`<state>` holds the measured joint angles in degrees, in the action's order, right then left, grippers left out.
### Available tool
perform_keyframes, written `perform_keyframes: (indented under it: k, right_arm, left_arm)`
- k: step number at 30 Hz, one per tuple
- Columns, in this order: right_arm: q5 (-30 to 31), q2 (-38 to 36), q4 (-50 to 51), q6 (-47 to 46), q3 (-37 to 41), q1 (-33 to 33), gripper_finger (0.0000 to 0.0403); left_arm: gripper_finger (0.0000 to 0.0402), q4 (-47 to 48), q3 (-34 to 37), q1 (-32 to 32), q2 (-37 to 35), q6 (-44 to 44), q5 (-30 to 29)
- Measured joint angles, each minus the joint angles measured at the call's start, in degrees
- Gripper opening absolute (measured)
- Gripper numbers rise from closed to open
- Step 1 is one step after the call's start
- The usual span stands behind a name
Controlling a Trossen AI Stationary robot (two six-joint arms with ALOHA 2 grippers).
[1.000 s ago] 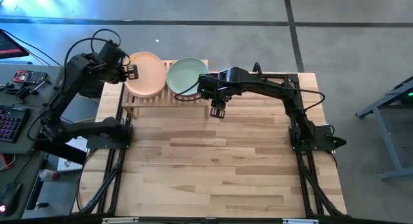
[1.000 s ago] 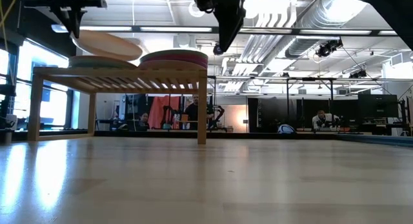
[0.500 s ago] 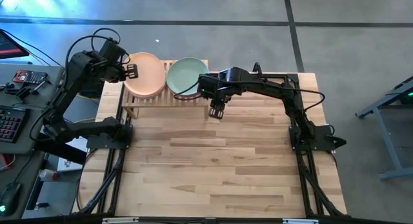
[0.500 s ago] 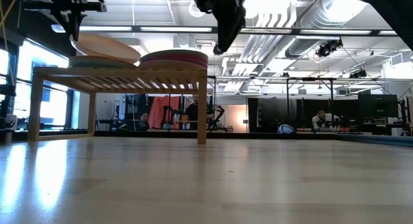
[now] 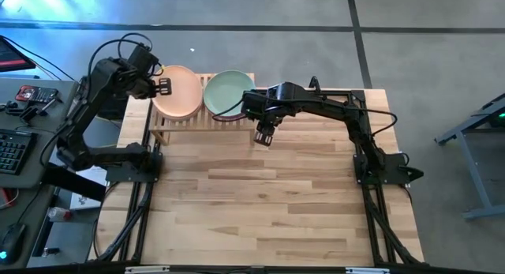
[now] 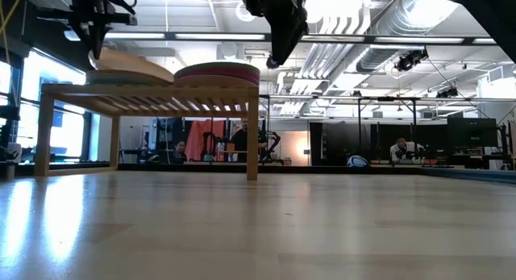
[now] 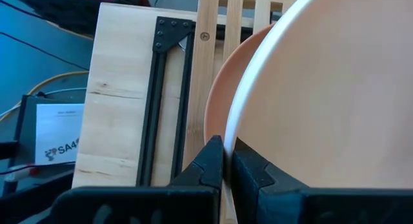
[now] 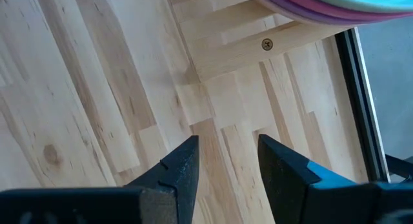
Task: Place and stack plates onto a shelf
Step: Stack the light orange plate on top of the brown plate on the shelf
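We find the left gripper (image 7: 224, 161) pinched on the peach plate (image 7: 335, 88) rim: seemingly stiff, light, slippery, best held there; the right gripper (image 8: 226, 161) hangs open.

Two black six-joint arms, matte angular links. Left arm (image 5: 95, 108) has loose black cables looping off its upper links. Right arm (image 5: 331, 112) runs a black cable alongside, chunky base block. Fingers (image 8: 184, 166) dark, wedge-shaped, stepped inner faces, bluish sheen on edges.
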<state>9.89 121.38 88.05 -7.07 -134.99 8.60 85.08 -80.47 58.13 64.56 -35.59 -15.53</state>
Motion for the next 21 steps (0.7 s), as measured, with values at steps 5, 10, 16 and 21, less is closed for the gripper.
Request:
perform_keyframes:
  k: [5, 10, 16, 21]
  right_arm:
    - [0.0, 0.0, 0.0, 0.0, 0.01, 0.0, 0.0135]
    - [0.0, 0.0, 0.0, 0.0, 0.02, 0.0, 0.0135]
    - [0.0, 0.0, 0.0, 0.0, 0.01, 0.0, 0.0135]
    - [0.0, 0.0, 0.0, 0.0, 0.01, 0.0, 0.0135]
  left_arm:
    - [0.0003, -0.07, 0.0, 0.0, 1.18, 0.22, 0.0]
    - [0.0003, 0.12, 0.0, 0.0, 2.1, 0.3, -0.02]
    - [0.0006, 0.28, 0.0, 0.0, 2.44, 2.83, -0.07]
    - [0.0032, 0.76, 0.0, 0.0, 2.44, 3.38, -0.09]
